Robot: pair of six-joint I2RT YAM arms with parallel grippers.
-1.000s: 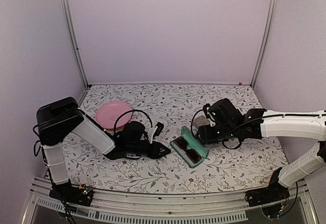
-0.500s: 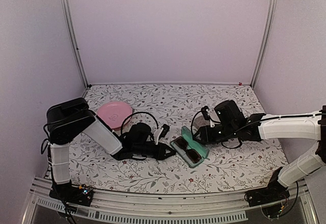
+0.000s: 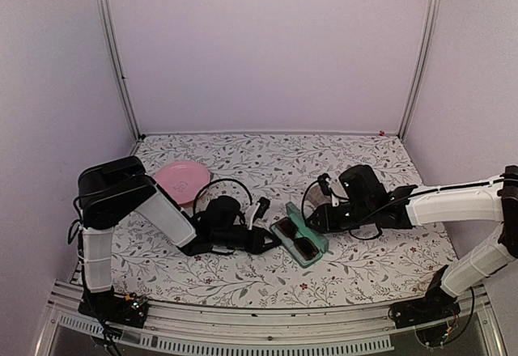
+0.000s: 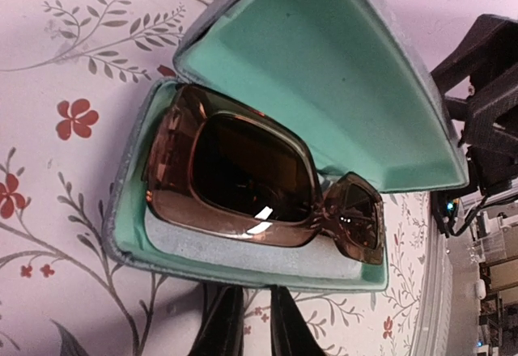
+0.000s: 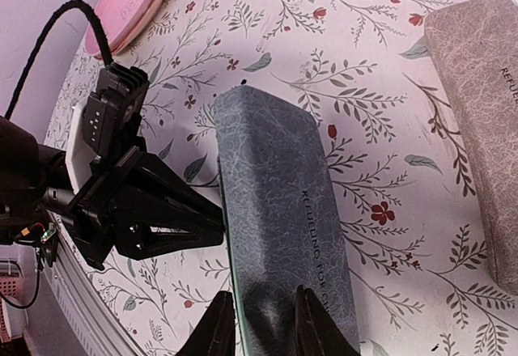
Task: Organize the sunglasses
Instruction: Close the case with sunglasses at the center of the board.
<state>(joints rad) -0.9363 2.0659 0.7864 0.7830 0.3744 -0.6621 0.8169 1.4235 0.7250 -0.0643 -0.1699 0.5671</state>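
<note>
Cloth with a leaf-and-flower print covers the table (image 3: pixel 243 154). The left arm (image 3: pixel 154 214) lies low across it, reaching in from the left. The right arm (image 3: pixel 453 202) reaches in from the right, so the two meet near the middle. A round pink dish (image 3: pixel 182 182) sits behind the left arm, well apart from the rest.

Between the arms lies an open blue-grey case (image 4: pixel 113 218) with a teal lining. Its lid (image 5: pixel 279 194) is raised on the side toward the right arm and has printed lettering along its outer shell. A closed grey-brown case (image 5: pixel 481 105) lies near it, on the far side of that lid, with a strip of cloth between them.

The sunglasses (image 4: pixel 259 186), a folded pair with brown lenses, rest in the bottom half of the open case with the lenses facing up. In the top view their long axis follows the case, running diagonally from far-left to near-right (image 3: pixel 298 238). The raised lid stands between them and the right wrist camera, which sees only the shell.

The left gripper (image 4: pixel 255 291) sits just at the near rim of the case, its fingers drawn almost together with nothing between them. The right gripper (image 5: pixel 263 293) is at the back of the lid with its fingers spread over the shell. I cannot tell whether they are pressing on it.
</note>
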